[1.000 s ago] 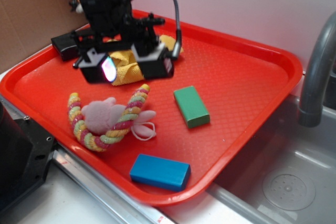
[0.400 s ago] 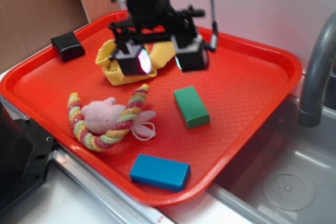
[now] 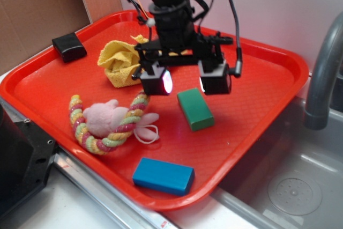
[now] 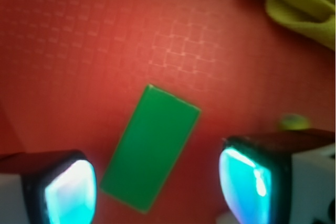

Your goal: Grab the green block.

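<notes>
The green block [image 3: 195, 109] is seen lying flat on the red tray [image 3: 257, 105], just below and slightly in front of the gripper [image 3: 186, 81]. In the wrist view the green block [image 4: 151, 148] is framed between the two fingers [image 4: 71, 192], set at a slant to them, nearer the one on the left of the picture. The jaws are held wide apart; nothing is gripped and the block is not touched. A blue block [image 3: 163, 176] is placed near the tray's front edge, well apart from the gripper.
</notes>
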`<state>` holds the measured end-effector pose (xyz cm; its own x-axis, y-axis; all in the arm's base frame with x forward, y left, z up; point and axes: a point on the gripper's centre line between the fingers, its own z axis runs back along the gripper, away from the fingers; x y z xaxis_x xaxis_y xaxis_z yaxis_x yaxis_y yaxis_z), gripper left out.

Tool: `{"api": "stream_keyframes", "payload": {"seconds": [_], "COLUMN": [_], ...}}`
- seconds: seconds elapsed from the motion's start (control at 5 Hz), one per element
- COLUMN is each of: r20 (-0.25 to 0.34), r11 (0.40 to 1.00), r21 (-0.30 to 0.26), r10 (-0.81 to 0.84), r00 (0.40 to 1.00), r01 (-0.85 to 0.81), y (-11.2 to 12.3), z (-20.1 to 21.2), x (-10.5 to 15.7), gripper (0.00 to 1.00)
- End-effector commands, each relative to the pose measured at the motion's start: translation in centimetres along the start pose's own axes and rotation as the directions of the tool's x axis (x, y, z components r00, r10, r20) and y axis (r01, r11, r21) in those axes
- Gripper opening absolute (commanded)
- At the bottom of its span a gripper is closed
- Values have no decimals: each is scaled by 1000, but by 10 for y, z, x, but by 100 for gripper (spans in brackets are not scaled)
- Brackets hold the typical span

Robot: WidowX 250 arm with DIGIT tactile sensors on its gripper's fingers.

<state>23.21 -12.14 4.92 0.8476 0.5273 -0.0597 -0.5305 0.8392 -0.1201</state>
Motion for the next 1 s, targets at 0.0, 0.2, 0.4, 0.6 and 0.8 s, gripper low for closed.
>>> {"api": "stream_keyframes", "payload": {"seconds": [0.0, 0.2, 0.4, 0.6, 0.8], "r20": [12, 4, 11, 22, 38], "r11": [1000, 1000, 1000, 1000, 1000], "r21": [0, 30, 27, 0, -8], "r10": [-1, -9, -1, -5, -22], "r00": [1000, 1000, 1000, 1000, 999], "r01": [1, 8, 0, 5, 23], "y": [-12, -2, 15, 24, 28], "z": [-18, -33, -32, -20, -15], "x": [21, 15, 8, 4, 1], "gripper": [100, 100, 100, 100, 100]}}
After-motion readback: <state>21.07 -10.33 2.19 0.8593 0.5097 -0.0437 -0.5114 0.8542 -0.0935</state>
